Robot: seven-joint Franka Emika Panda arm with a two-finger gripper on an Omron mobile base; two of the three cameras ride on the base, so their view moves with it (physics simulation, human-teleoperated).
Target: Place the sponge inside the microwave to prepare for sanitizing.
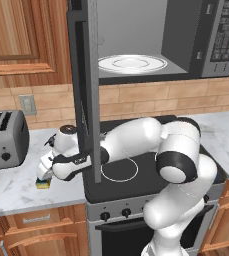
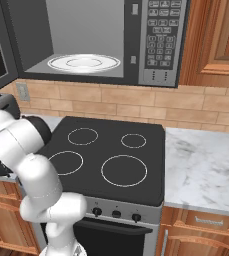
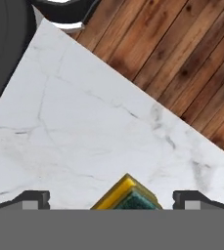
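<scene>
The sponge (image 1: pixel 43 184), a small yellow block with a dark green top, lies on the marble counter left of the stove. My gripper (image 1: pixel 45 173) hangs directly over it, pointing down. In the hand view the sponge (image 3: pixel 126 195) sits between the two fingertips (image 3: pixel 34 199) with a gap on either side, so the gripper (image 3: pixel 113 200) is open and holds nothing. Above the stove, the microwave (image 1: pixel 183 45) has its door (image 1: pixel 83 75) swung wide open. A white glass plate (image 1: pixel 132 63) rests inside. The right base view shows the microwave (image 2: pixel 158 40) with its keypad.
A silver toaster (image 1: pixel 3 140) stands on the counter left of the sponge. The black stove (image 1: pixel 136 172) is under my arm. The open microwave door hangs down just right of my hand. More marble counter (image 2: pixel 206 170) lies right of the stove.
</scene>
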